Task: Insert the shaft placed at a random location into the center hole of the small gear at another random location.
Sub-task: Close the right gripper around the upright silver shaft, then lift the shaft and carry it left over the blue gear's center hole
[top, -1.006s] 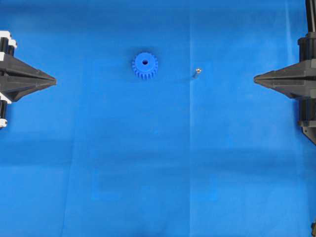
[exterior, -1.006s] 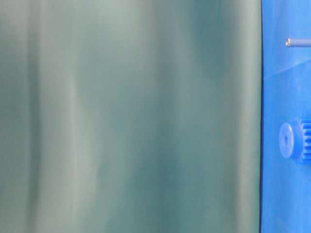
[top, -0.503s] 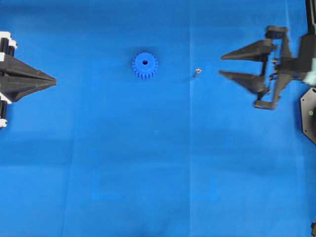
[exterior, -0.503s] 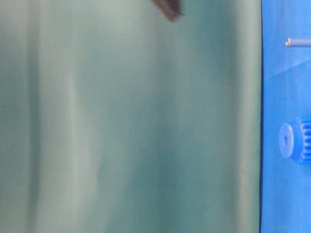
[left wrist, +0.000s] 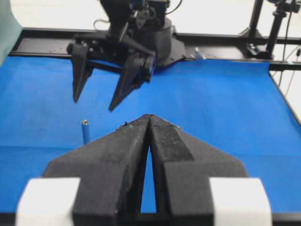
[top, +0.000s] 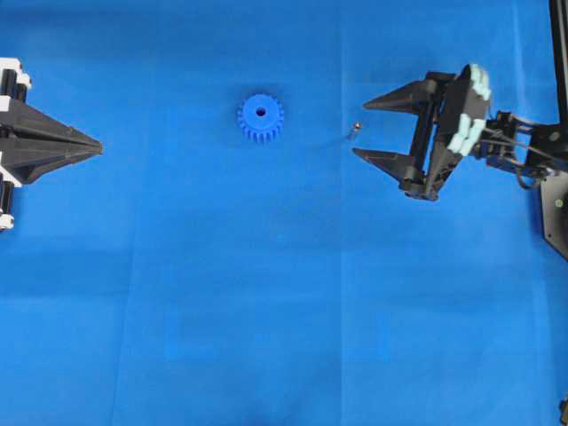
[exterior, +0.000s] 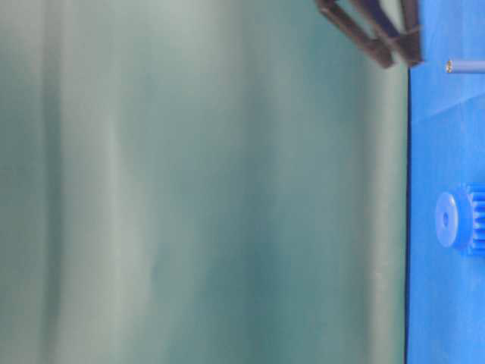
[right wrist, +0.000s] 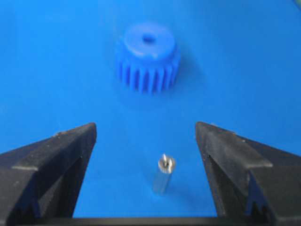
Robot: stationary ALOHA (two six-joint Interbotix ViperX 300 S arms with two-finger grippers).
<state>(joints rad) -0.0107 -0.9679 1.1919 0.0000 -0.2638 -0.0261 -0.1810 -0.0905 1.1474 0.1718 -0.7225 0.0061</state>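
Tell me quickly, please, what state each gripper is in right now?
Left gripper: shut, holding nothing.
Right gripper: open, holding nothing; the shaft stands between its fingers, untouched.

The small gear (top: 260, 118), bright blue, is lying flat with its center hole (top: 260, 112) facing up. The tiny silvery shaft (top: 354, 130) is standing upright, well apart from it.

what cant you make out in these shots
- Small gear in the table-level view: cut off by the right edge; a green backdrop fills the rest.
- Shaft in the overhead view: too small to tell its shape. It stands upright in the right wrist view.
- Small gear in the left wrist view: out of sight, possibly behind the shut left gripper.
- Right gripper in its wrist view: fingers cut off by the bottom edge, and its height above the cloth unclear.
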